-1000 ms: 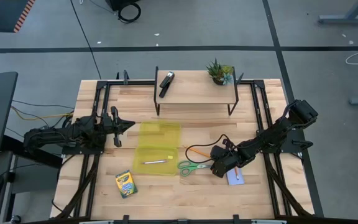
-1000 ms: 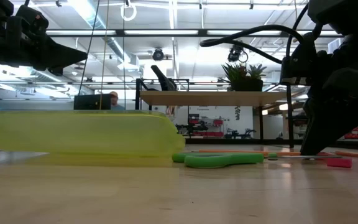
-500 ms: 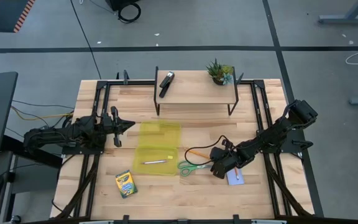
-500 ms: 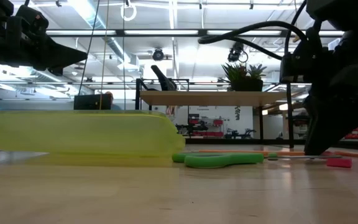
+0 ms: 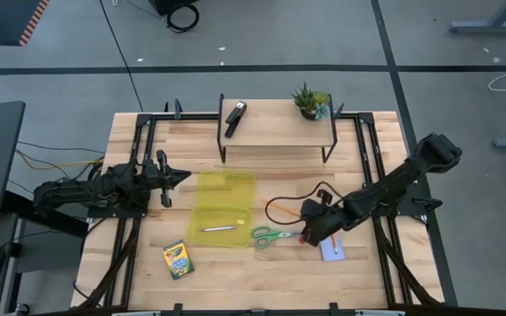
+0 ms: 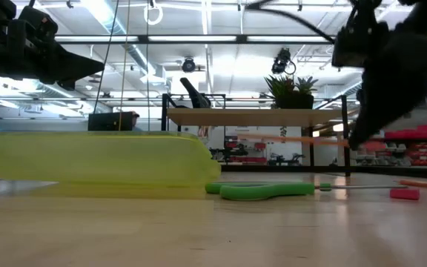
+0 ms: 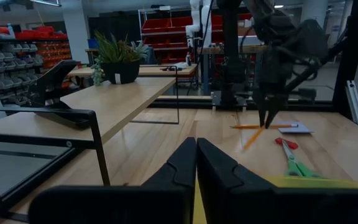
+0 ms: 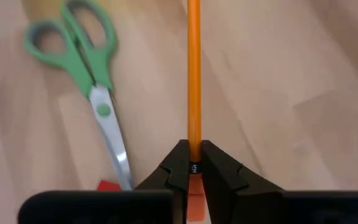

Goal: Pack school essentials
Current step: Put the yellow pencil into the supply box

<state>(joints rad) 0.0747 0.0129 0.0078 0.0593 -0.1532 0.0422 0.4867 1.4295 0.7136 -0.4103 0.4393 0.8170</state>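
My right gripper [image 5: 309, 232] is shut on the orange pen [image 6: 310, 139], above the table near the green-handled scissors [image 5: 273, 234], which lie flat. The pale blue notepad [image 5: 332, 250] lies just right of that gripper. A small red piece [image 6: 404, 193] rests on the table. The yellow-green crayon box [image 5: 178, 259] lies near the front edge. A translucent yellow case [image 5: 225, 209] lies mid-table with a silver pen [image 5: 218, 228] on it. My left gripper [image 5: 183, 176] is shut and hovers left of the case. My right gripper pinches the orange pen between its two fingers close to one end [image 8: 193, 163], coming from above and slanting down. The long part of the pen [image 8: 194, 74] sticks out ahead of the fingers. The pen is lifted clear of the table and lies about level.
A low wooden shelf [image 5: 275, 132] stands at the far side with a black stapler [image 5: 235, 116] and a small potted plant [image 5: 310, 101] on it. A black cable [image 5: 275, 209] loops beside the right gripper. An orange-yellow pencil [image 6: 421, 183] lies on the table at the right.
My right gripper has risen from the table, staying shut on the orange pen. The pen has come up off the wood and now hangs level well above the scissors. The left arm has kept still.
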